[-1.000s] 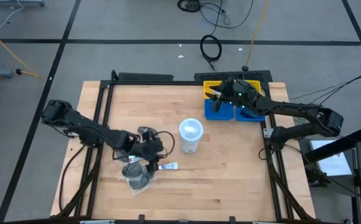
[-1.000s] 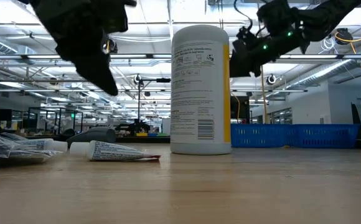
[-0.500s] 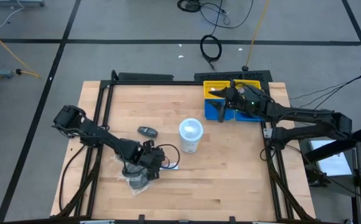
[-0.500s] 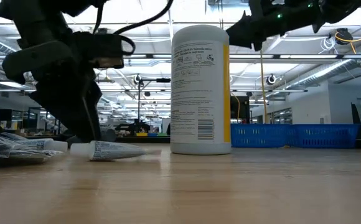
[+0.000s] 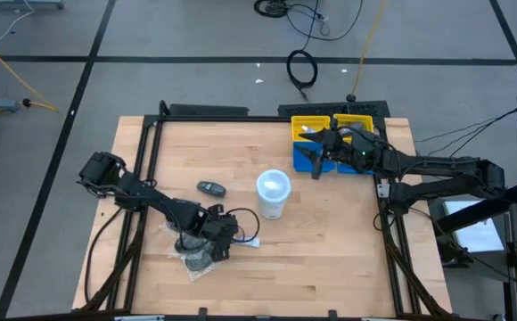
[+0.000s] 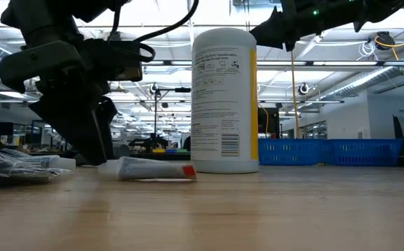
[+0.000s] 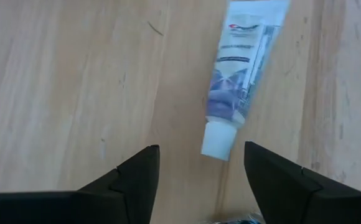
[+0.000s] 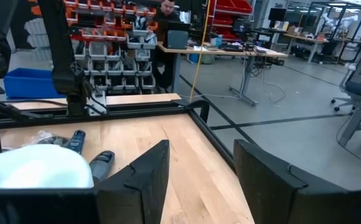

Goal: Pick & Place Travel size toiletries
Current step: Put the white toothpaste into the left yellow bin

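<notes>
A small white toothpaste tube (image 7: 236,81) lies flat on the wood table, with its white cap (image 7: 218,142) toward my left gripper (image 7: 199,180). That gripper is open and low over the table (image 5: 225,239), a finger on either side of the cap, touching nothing. A pile of clear-wrapped dark discs (image 5: 196,259) lies beside it, and a dark grey mini bottle (image 5: 209,188) lies farther back. My right gripper (image 5: 312,163) is open and empty, in the air over the blue bin (image 5: 330,165). It shows high up in the low view (image 6: 272,31).
A tall white tub with a pale lid (image 5: 274,193) stands mid-table, just right of the tube (image 6: 157,169). A yellow bin (image 5: 330,125) and the blue bin sit at the far right corner. Bare wood lies between the tub and the bins, and along the near edge.
My left gripper has moved from near the dark grey bottle toward the near edge and come down to the table at the tube's cap end. The tube has shifted a little toward the table's right. My right gripper has moved from over the yellow bin toward the near side, over the blue bin.
</notes>
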`<state>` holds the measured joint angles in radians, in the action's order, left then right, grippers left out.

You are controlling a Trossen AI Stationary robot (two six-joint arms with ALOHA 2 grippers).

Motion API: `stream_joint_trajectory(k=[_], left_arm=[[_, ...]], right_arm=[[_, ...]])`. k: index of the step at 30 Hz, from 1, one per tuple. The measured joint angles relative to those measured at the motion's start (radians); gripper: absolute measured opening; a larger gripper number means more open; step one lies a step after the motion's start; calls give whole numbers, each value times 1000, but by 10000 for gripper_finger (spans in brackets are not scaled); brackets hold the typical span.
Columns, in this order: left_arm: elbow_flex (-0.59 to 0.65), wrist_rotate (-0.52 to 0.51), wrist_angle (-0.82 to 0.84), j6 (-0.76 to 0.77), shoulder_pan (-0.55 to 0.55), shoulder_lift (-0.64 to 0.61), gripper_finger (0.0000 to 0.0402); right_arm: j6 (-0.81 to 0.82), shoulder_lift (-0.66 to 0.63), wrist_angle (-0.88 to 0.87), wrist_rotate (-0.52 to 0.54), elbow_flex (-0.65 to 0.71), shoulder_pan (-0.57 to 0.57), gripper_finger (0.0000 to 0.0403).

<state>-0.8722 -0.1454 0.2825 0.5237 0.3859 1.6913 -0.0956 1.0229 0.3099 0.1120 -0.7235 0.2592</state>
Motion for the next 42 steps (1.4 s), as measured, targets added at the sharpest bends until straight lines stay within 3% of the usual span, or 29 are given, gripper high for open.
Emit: stream_joint_trajectory(k=[9, 24, 27, 37, 42], left_arm=[[0, -34, -58, -31, 30, 2, 223], [-3, -68, -132, -52, 36, 111, 219], [-3, -65, -120, -52, 36, 112, 194], [-3, -26, -100, -70, 34, 112, 50], [-2, -23, -102, -70, 34, 102, 46]], right_arm=[[4, 0, 0, 0, 0, 0, 171], [5, 0, 0, -3, 0, 0, 171], [5, 0, -1, -3, 0, 0, 171], [5, 0, -1, -3, 0, 0, 171], [5, 0, -1, -4, 0, 0, 171]])
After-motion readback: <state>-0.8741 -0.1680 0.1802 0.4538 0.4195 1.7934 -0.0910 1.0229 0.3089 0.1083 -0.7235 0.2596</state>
